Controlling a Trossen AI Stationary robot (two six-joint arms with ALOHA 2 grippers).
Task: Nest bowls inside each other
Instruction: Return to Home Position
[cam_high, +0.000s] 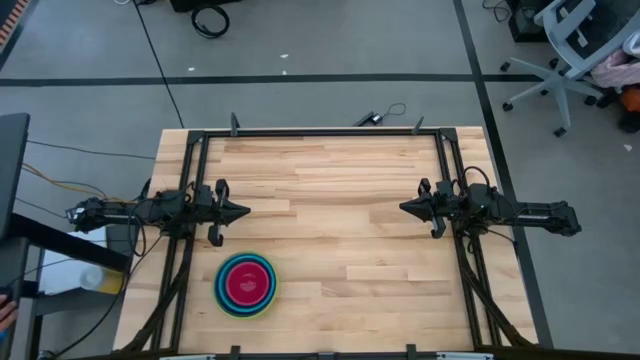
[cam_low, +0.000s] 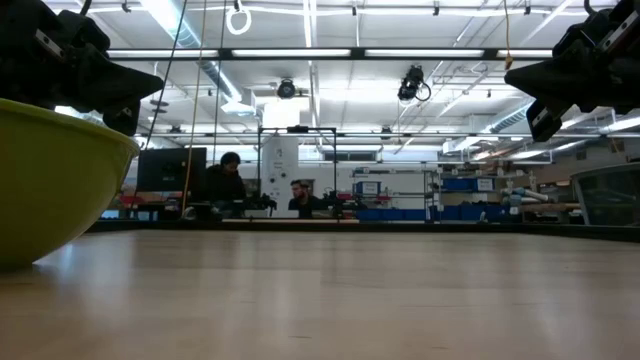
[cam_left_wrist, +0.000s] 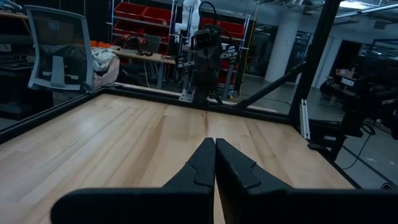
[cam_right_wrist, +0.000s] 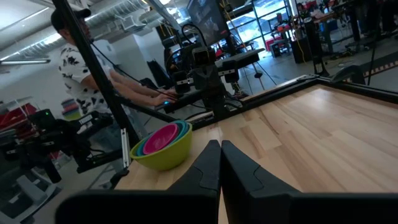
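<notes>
The bowls (cam_high: 246, 284) stand nested in one stack near the table's front left. The large yellow-green bowl (cam_right_wrist: 166, 155) is outermost and rests on the wood by its base. Blue rims and a magenta-red bowl (cam_right_wrist: 160, 137) sit inside it. In the low view only the yellow-green wall (cam_low: 50, 180) shows. My left gripper (cam_high: 246, 211) hangs shut at the table's left side, a little beyond the stack toward the far edge, pointing right. My right gripper (cam_high: 403, 208) hangs shut at the right side, pointing left. Both are level and above the wood.
Black frame rails (cam_high: 320, 133) run along the table's far edge and both sides. A person (cam_right_wrist: 93, 74) works at a desk beyond the table's left edge. Bare wood (cam_high: 340, 230) lies between the two grippers and right of the stack.
</notes>
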